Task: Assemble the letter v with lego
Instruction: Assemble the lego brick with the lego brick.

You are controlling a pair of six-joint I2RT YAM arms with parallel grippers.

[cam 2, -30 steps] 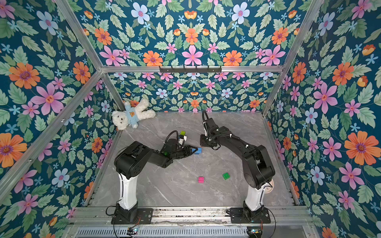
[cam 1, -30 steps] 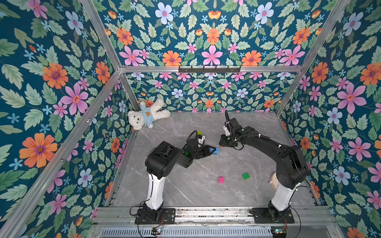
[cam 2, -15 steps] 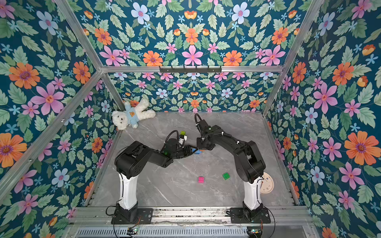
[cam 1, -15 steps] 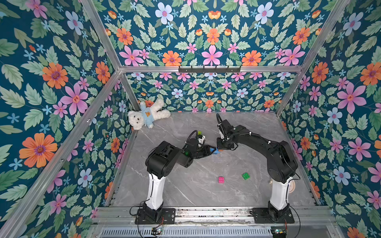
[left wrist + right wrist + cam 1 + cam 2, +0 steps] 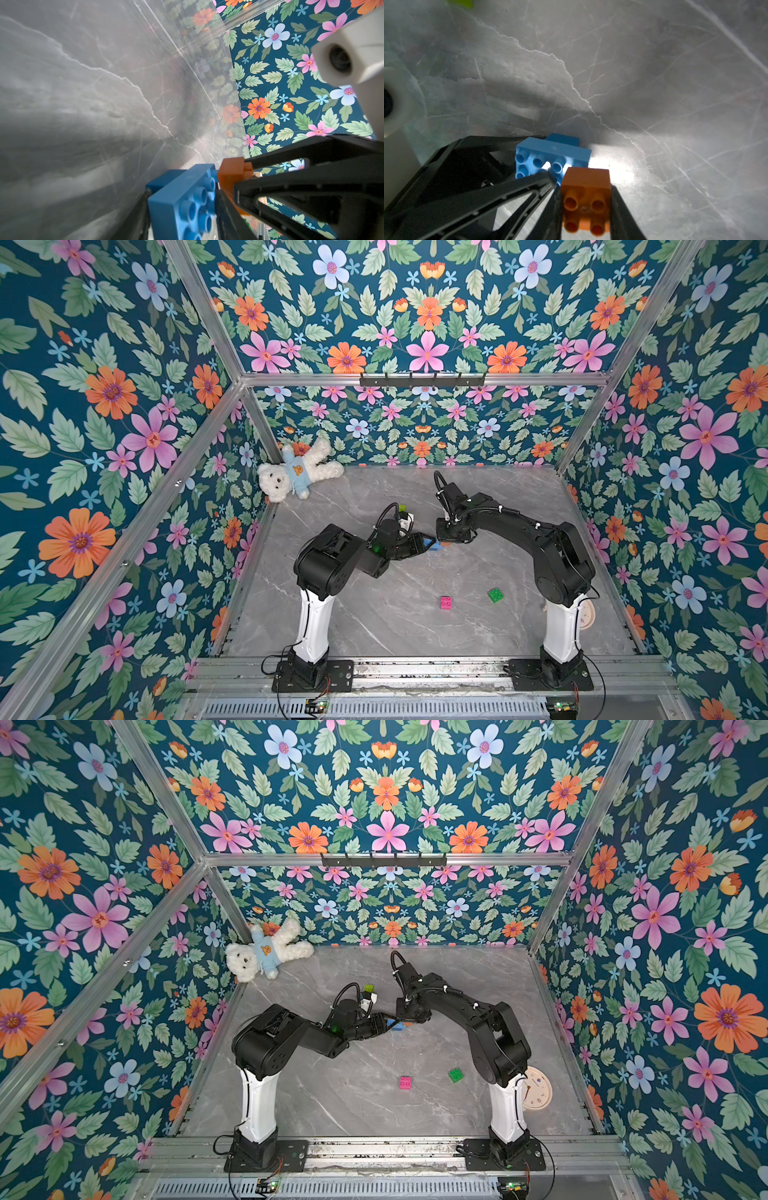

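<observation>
Mid-table, my left gripper [image 5: 428, 542] is part open around a long light-blue lego brick [image 5: 182, 199], studs facing the wrist camera. A darker blue brick [image 5: 562, 139] sits against its far side. My right gripper [image 5: 585, 207] is shut on an orange brick [image 5: 585, 199], held right beside the light-blue brick's [image 5: 550, 153] end; whether they touch is unclear. A pink brick [image 5: 445, 602] and a green brick [image 5: 495, 595] lie loose on the table nearer the front. A lime brick [image 5: 402, 507] shows just behind the left wrist. No letter v shape is visible.
A white teddy bear [image 5: 297, 475] lies in the back left corner. A round pale disc [image 5: 536, 1088] rests by the right arm's base. Floral walls close in the marble table [image 5: 374, 635] on three sides.
My right arm has come down a little, keeping the orange brick beside the light-blue brick. The left gripper has hardly moved. The pink and green bricks lie as before.
</observation>
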